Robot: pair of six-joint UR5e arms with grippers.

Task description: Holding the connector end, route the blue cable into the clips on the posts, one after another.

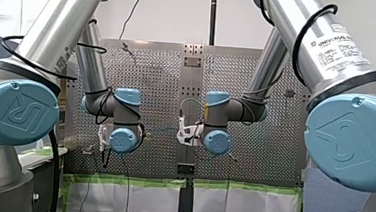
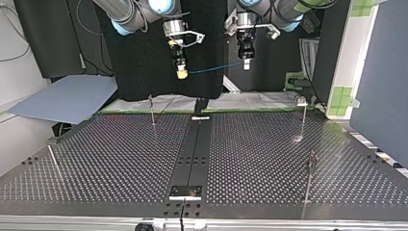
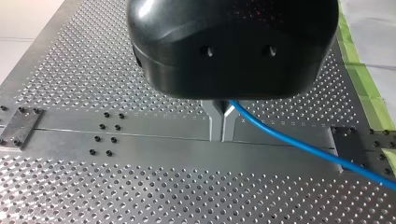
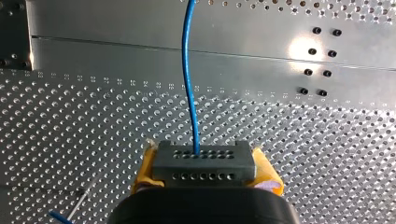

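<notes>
High above the table, the blue cable (image 2: 216,69) runs nearly level between my two grippers. My right gripper (image 2: 181,72), at the top view's left, is shut with its yellow pads (image 4: 145,173) on the grey connector block (image 4: 203,156). The cable (image 4: 187,70) leaves the block straight ahead. My left gripper (image 2: 246,64) is shut, its metal fingertips (image 3: 221,134) pinching the cable (image 3: 299,142), which trails away to one side. Thin posts stand on the table: one (image 2: 152,109) at the far left, one with a clip (image 2: 302,102) at the far right, and one (image 2: 312,168) at the near right.
The perforated table (image 2: 120,159) has a smooth metal strip (image 2: 195,149) down its middle. A thin rod (image 2: 53,156) leans near the top view's left edge. A grey sheet (image 2: 67,98) lies beyond the table's far left corner. In the front view both wrists hide their fingers.
</notes>
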